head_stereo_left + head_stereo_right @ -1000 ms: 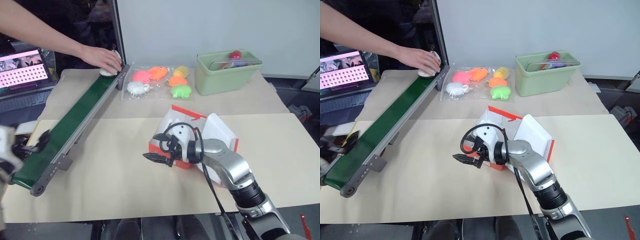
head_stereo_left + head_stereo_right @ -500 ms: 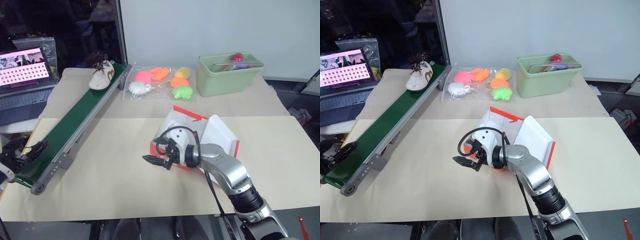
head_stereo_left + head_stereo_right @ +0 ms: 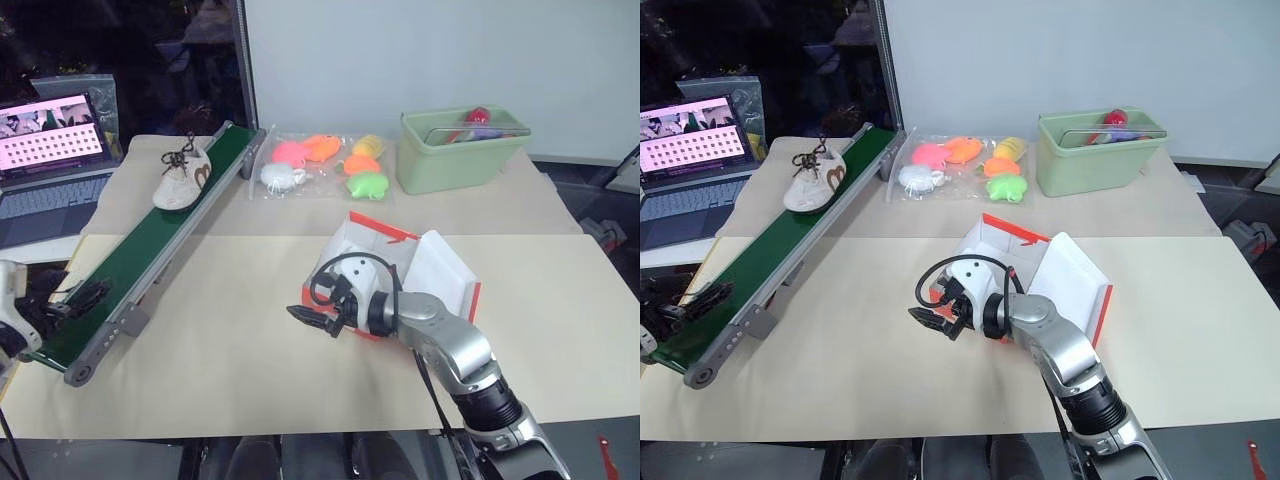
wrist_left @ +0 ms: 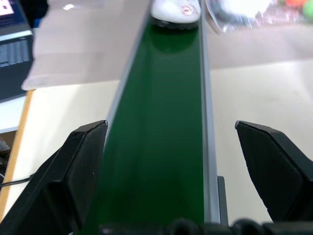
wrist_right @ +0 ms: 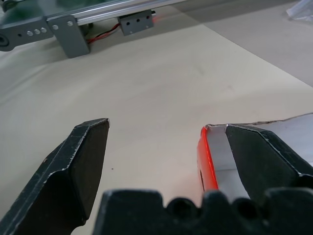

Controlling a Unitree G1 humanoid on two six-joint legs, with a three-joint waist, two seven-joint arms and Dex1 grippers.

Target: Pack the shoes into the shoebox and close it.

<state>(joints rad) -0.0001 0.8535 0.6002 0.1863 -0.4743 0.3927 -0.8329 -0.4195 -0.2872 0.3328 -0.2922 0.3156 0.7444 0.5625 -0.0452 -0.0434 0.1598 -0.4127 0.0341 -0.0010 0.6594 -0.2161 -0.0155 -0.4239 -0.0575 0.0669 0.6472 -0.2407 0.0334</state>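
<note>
Cream-white, one small shoe with dark brown laces lies on the green conveyor belt at upper left; one red-orange cardboard shoebox, lid raised, stands at centre; right gripper gapes empty at its left corner; left gripper gapes empty at the belt's lower-left end.

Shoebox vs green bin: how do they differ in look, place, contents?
The shoebox is red-orange cardboard with a white inside; the green bin is pale green plastic. The shoebox stands mid-table with its flip lid open, right behind the right gripper; the green bin sits at the far edge and has no visible lid. Colourful items show in the green bin; no shoe shows in the shoebox. Both are open-topped rectangular containers on the table.
</note>
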